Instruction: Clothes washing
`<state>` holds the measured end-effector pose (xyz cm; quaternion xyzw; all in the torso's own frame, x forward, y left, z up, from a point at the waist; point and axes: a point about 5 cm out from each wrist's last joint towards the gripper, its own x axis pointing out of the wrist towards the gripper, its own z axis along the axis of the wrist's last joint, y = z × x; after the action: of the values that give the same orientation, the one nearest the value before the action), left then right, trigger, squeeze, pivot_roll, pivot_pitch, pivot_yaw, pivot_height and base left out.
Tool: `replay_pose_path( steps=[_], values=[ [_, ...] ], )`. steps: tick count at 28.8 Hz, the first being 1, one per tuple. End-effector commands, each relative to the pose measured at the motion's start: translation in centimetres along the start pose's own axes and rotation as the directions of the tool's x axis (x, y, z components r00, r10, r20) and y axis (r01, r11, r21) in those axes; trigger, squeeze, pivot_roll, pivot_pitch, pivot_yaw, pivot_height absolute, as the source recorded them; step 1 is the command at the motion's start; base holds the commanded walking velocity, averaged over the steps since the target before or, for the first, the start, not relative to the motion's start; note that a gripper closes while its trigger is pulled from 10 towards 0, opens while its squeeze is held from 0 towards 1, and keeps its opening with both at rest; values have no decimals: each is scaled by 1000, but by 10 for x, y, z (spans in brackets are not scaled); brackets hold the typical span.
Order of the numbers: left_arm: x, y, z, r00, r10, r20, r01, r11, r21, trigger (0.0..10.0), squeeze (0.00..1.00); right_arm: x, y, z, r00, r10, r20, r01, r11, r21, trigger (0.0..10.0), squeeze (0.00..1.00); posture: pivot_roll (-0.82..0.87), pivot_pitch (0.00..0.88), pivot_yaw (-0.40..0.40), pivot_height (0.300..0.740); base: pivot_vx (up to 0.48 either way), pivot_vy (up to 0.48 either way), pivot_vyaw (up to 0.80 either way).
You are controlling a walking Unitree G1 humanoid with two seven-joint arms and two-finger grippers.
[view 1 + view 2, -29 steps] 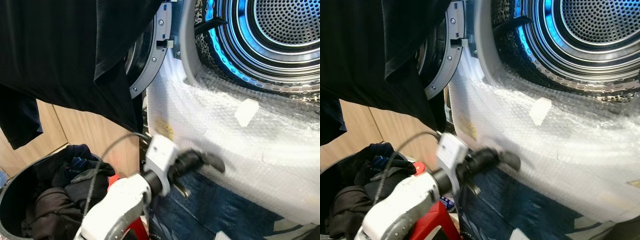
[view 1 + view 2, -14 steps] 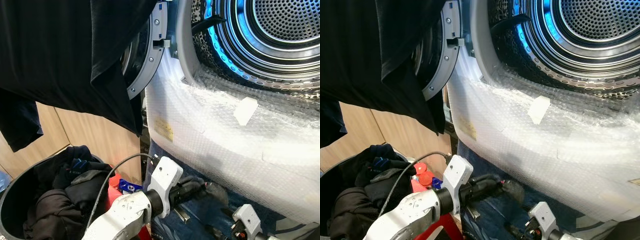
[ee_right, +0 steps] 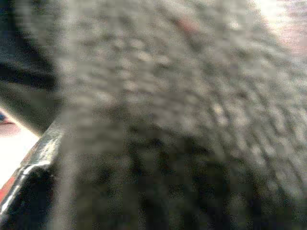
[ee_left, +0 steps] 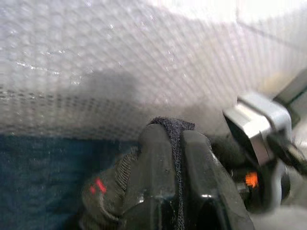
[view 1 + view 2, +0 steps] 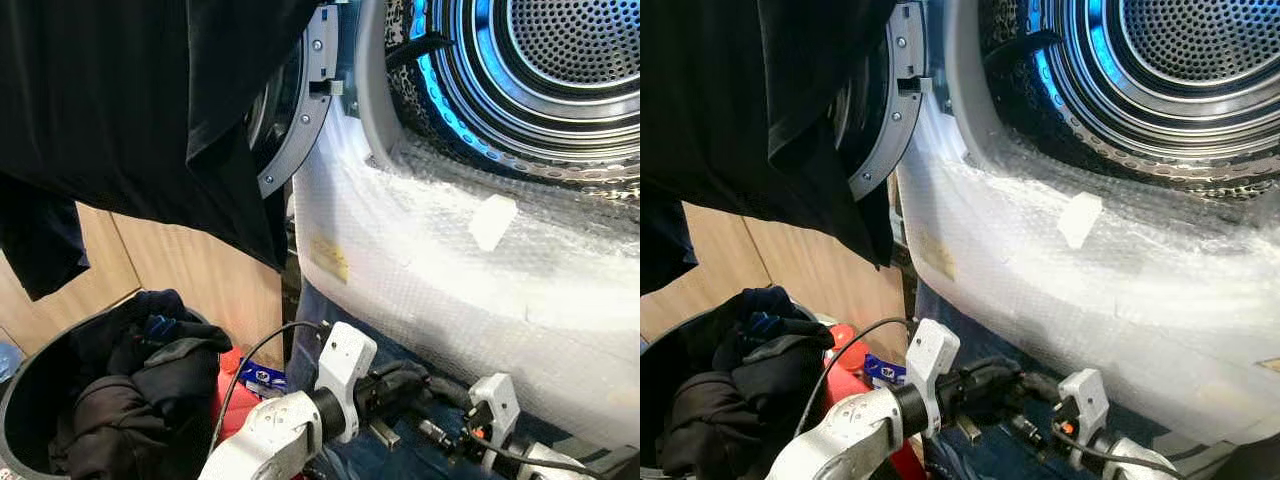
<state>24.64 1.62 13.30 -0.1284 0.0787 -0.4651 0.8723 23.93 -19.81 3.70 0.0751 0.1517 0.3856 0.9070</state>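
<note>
Washer drum [image 5: 560, 70] open, its front wrapped in bubble wrap [image 5: 440, 260]. Black garment [image 5: 130, 110] hangs over the door [image 5: 295, 120]. Basket [image 5: 20, 400] by the wood panel [image 5: 190, 270] holds dark clothes [image 5: 130, 390]. Left gripper [image 4: 175, 143], low before the wrap, fingers clenched on a dark cloth [image 4: 173, 132]. Right gripper [image 5: 445, 435] just beside it, cannot tell its fingers; blurred dark fabric covers its wrist view.
</note>
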Motion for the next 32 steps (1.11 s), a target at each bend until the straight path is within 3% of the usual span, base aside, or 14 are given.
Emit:
replay_pose_path(
  steps=[1, 5, 13, 19, 27, 28, 29, 32],
  values=[
    [5, -2, 6, 999, -25, 43, 25, 999, -19, 10000, 0, 4, 8, 5, 999, 45, 20, -45, 999, 22, 10000, 0, -10, 0, -38, 740, 0, 0, 0],
    [8, -2, 6, 999, -26, 47, 27, 999, -21, 10000, 0, 7, 13, 5, 998, 66, 19, -66, 997, 26, 10000, 0, -10, 0, -38, 740, 0, 0, 0],
    [18, -9, 5, 996, -61, 71, 64, 997, -44, 10000, 0, 27, 24, 12, 995, -6, 99, -1, 998, 69, 10000, 0, -18, 0, -39, 740, 0, 0, 0],
    [22, -11, 5, 994, -70, 81, 75, 996, -58, 10000, 0, 36, 24, 19, 980, -100, 170, 84, 992, 99, 10000, 0, -25, 0, -40, 740, 0, 0, 0],
    [24, -11, 5, 993, -67, 99, 76, 994, -84, 10000, 0, 38, 25, 23, 969, -131, 208, 106, 986, 128, 10000, 0, -34, 0, -43, 740, 0, 0, 0],
    [24, -11, 5, 992, -67, 103, 76, 994, -84, 10000, 0, 38, 25, 23, 968, -138, 210, 108, 984, 144, 1020, 0, -34, 0, -44, 740, 0, 0, 0],
    [24, -10, 5, 992, -66, 105, 75, 993, -85, 10000, 0, 37, 25, 23, 968, -136, 210, 105, 983, 149, 0, 0, -34, 0, -46, 740, 0, 0, 0],
    [25, -10, 5, 992, -64, 111, 74, 993, -88, 10000, 0, 37, 23, 24, 967, -140, 211, 107, 981, 159, 0, 0, -33, 0, -47, 740, 0, 0, 0]
  ],
)
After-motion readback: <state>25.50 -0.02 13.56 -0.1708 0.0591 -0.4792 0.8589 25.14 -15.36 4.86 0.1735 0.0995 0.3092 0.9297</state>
